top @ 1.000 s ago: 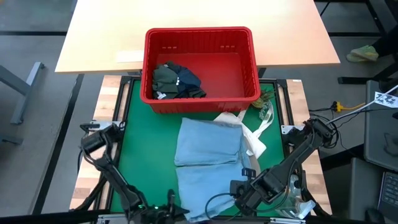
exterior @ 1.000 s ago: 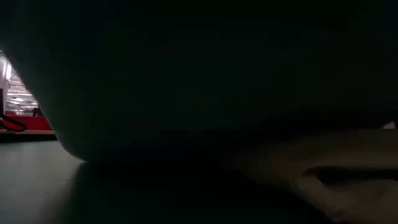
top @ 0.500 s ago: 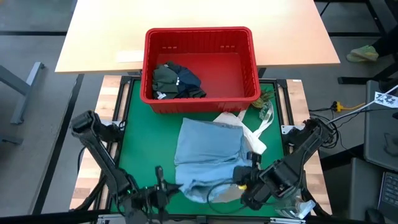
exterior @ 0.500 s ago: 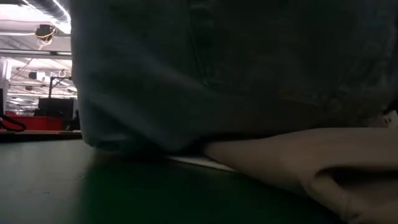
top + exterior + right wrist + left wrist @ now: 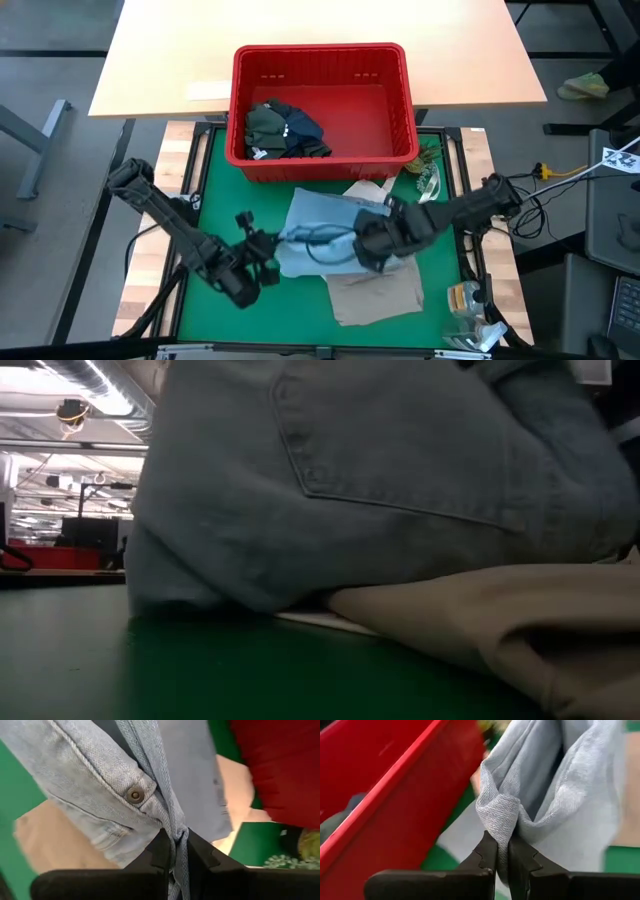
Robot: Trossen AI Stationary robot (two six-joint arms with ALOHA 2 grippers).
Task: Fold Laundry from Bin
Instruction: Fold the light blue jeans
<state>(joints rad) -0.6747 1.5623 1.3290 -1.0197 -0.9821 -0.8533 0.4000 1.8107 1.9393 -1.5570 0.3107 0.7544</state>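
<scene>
Left gripper (image 5: pixel 268 250): clamped on a fold of the light blue garment (image 5: pixel 320 232), over the green mat (image 5: pixel 215 190).
Right gripper (image 5: pixel 362 243): pinched on the same garment's buttoned edge.
Beige garment (image 5: pixel 378 297): flat beneath, on the mat.
Red bin (image 5: pixel 322 68): just beyond, dark clothes (image 5: pixel 282 130) inside.

light blue jeans (image 5: pixel 310 235): bunched on beige garment (image 5: pixel 378 296) | red bin (image 5: pixel 322 68): dark clothes (image 5: pixel 282 130) inside (left corner)
</scene>
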